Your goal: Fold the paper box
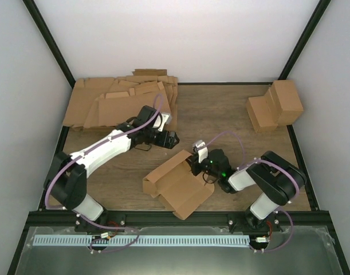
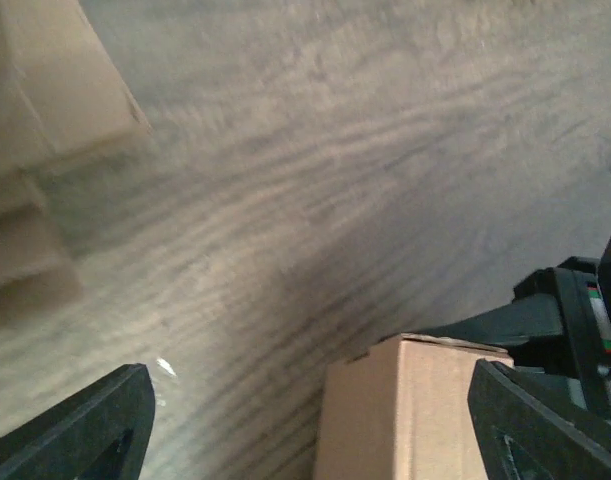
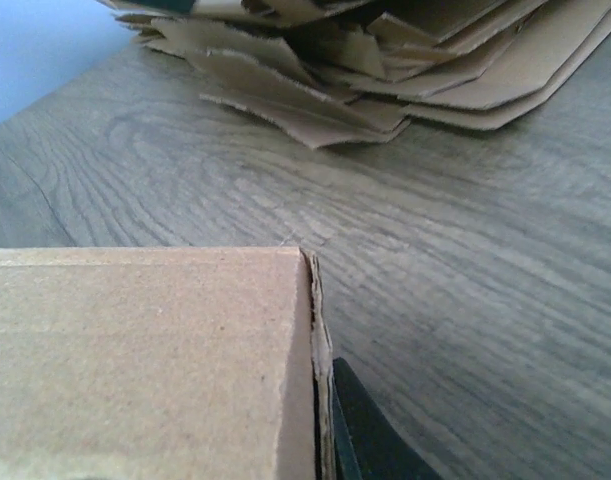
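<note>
Roughly halfway: the paper box (image 1: 177, 184) is sitting partly folded (one wall up, flaps flat), right gripper (image 1: 197, 162) clamping its edge, left gripper (image 1: 170, 138) hanging spread, empty.

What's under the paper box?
Only the table shows around the paper box, which lies on it half-folded, one wall raised. Anything beneath its panels is covered. The right end effector pinches the raised wall.
</note>
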### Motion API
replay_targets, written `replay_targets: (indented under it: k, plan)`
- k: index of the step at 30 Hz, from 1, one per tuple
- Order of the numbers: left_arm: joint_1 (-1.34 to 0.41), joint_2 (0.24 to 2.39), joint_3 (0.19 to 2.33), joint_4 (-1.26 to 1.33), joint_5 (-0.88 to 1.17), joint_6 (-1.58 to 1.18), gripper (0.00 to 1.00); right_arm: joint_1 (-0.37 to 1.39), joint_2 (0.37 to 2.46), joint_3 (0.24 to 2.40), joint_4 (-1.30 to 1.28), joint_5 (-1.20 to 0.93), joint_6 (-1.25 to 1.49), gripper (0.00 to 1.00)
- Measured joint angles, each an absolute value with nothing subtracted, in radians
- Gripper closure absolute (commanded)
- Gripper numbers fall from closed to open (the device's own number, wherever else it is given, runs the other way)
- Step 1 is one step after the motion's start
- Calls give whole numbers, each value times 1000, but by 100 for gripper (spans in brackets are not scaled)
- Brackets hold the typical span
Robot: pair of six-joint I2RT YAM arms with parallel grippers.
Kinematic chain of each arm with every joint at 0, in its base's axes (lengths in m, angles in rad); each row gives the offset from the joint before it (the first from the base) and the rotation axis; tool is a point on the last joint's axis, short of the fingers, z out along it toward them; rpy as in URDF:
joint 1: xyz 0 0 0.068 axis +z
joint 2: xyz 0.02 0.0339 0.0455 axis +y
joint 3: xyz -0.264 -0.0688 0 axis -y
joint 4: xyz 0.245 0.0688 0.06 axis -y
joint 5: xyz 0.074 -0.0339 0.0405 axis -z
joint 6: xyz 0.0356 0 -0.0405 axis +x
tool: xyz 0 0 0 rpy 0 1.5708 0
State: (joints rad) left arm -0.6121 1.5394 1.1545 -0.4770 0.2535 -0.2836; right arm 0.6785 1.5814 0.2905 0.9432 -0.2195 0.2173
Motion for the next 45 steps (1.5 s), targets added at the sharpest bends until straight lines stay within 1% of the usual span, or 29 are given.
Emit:
replay_targets:
  k: [2, 6, 11, 14, 19, 23, 28, 39, 44, 45]
  plan:
    - [-612, 1569, 1129, -456, 311, -282, 19, 700, 1603, 290, 953, -200, 216, 92]
    - [-614, 1611, 1069, -408, 391, -287, 24, 748, 1644, 292, 1005, -147, 217, 91]
    - [-640, 1654, 1034, -367, 444, -295, 30, 799, 1682, 292, 1040, -78, 218, 88]
    - [-663, 1666, 1034, -326, 446, -302, 35, 819, 1684, 290, 1040, -31, 222, 88]
    - [-698, 1675, 1034, -284, 419, -315, 39, 842, 1681, 274, 1049, 46, 237, 89]
    - [-717, 1680, 1034, -266, 405, -322, 47, 864, 1678, 255, 1064, 101, 252, 87]
    - [-749, 1682, 1036, -254, 382, -329, 49, 890, 1671, 225, 1085, 147, 271, 85]
    - [-794, 1658, 1006, -240, 303, -330, 49, 981, 1677, 224, 1084, 267, 278, 85]
    - [-815, 1634, 973, -216, 265, -333, 50, 1007, 1699, 225, 1100, 298, 285, 83]
    - [-821, 1628, 966, -211, 258, -334, 49, 1014, 1703, 225, 1099, 301, 286, 81]
